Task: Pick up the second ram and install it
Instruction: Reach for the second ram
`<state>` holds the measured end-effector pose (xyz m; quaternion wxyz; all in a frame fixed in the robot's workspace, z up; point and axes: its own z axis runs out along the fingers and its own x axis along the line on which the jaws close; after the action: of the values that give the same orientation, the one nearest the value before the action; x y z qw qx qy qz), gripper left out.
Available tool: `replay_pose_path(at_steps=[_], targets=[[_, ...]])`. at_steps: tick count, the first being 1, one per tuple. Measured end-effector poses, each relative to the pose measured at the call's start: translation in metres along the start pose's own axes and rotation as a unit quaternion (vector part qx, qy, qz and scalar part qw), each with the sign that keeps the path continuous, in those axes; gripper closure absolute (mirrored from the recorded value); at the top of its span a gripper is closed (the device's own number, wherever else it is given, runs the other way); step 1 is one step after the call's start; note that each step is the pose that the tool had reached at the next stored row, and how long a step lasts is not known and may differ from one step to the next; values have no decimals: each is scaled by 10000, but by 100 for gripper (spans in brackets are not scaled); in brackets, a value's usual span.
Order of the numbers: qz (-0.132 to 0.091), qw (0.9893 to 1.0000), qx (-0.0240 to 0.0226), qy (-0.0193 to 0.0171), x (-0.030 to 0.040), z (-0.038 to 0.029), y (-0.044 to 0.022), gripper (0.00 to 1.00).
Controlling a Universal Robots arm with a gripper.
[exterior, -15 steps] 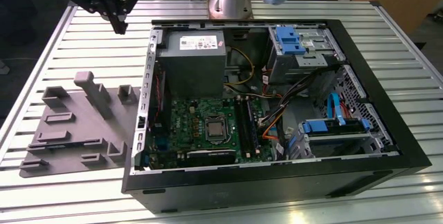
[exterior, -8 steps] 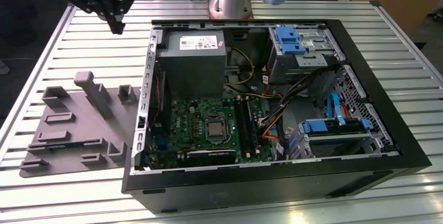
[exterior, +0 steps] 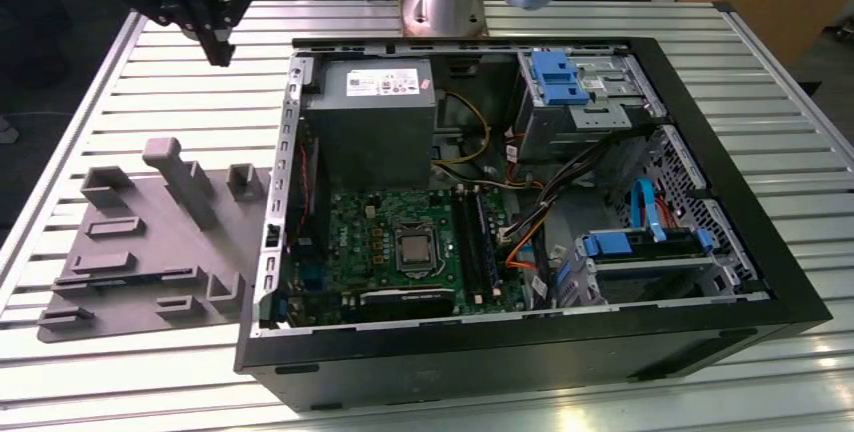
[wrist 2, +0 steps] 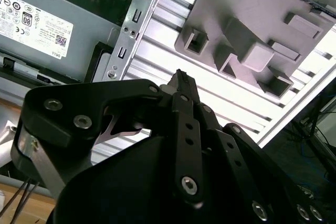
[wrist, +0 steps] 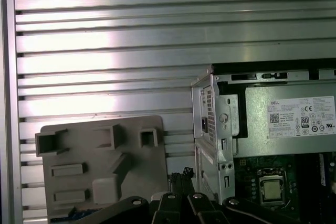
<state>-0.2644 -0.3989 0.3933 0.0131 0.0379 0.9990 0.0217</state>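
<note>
My gripper point(exterior: 218, 50) hangs high over the far corner of the table at the exterior view's left, shut, with nothing visible between its dark fingers. In both wrist views the fingers meet at a point point(wrist 2: 180, 77) point(wrist: 178, 174). Below it lies the grey plastic tray point(exterior: 147, 242) point(wrist: 100, 182) with raised blocks. A thin dark bluish strip point(wrist: 73, 214) shows on the tray; I cannot tell whether it is the second ram. The long black memory slots point(exterior: 474, 242) lie on the green motherboard point(exterior: 400, 242) inside the open computer case point(exterior: 534, 342).
The grey power supply point(exterior: 367, 117) point(wrist: 289, 124) fills the case's far corner nearest the gripper. Blue drive brackets point(exterior: 554, 77) and cable bundles point(exterior: 534, 222) crowd the case on the exterior view's right. The slatted metal table point(exterior: 174, 102) stretches between the tray and the robot base point(exterior: 441, 7).
</note>
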Motion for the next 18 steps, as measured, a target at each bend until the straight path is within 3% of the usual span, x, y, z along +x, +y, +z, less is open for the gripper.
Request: replay_pose_path(at_steps=[18], targets=[[0,10000,0,0,94,-3,-7,89]])
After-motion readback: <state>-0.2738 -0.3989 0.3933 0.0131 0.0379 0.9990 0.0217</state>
